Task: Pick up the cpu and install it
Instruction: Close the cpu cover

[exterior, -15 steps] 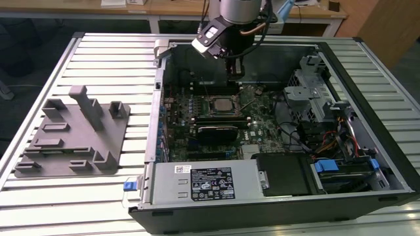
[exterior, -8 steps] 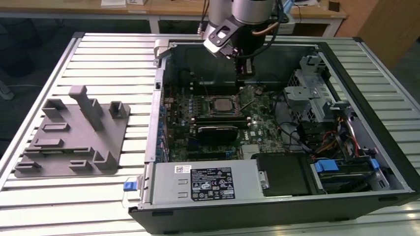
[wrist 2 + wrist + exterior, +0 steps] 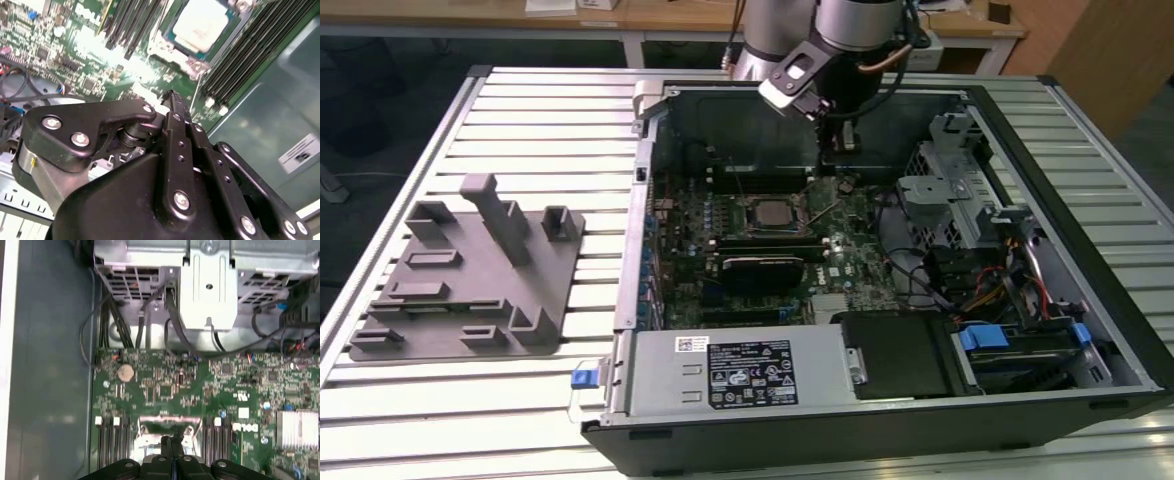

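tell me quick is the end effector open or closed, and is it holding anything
end effector: closed, fingertips pressed together with nothing seen between them; the chip sits on the green board, not in its grip.

Bright, even light across the table (image 3: 534,130). In my second wrist view, glare whitens the cpu (image 3: 202,25) and the board (image 3: 132,75); in the exterior view, the case wall (image 3: 720,130) at twelve o'clock sits shadowed.
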`<state>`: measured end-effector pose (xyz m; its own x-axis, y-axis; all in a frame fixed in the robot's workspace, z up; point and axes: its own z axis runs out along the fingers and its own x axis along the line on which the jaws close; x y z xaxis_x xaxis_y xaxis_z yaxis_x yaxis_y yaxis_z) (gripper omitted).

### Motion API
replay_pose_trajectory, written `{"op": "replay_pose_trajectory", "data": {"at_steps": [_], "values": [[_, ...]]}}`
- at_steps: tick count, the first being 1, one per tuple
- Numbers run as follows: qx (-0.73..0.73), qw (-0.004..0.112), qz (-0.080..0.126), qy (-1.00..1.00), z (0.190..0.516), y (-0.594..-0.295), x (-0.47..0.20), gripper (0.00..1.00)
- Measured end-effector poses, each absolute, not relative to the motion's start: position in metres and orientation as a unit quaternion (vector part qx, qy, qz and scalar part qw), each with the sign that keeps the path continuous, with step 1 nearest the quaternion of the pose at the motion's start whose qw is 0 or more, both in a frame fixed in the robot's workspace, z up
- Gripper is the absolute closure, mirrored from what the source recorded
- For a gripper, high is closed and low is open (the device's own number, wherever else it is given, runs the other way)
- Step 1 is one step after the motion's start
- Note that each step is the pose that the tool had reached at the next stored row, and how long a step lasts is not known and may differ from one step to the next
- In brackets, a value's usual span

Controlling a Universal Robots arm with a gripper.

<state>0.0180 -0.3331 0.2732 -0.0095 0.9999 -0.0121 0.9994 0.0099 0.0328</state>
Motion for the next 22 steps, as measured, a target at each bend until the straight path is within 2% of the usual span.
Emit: {"op": "replay_pose_trajectory", "data": {"at_steps": [22], "values": [[0.704,0.009,0.0,0.711,0.249,-0.333,0.06,0.89]]}}
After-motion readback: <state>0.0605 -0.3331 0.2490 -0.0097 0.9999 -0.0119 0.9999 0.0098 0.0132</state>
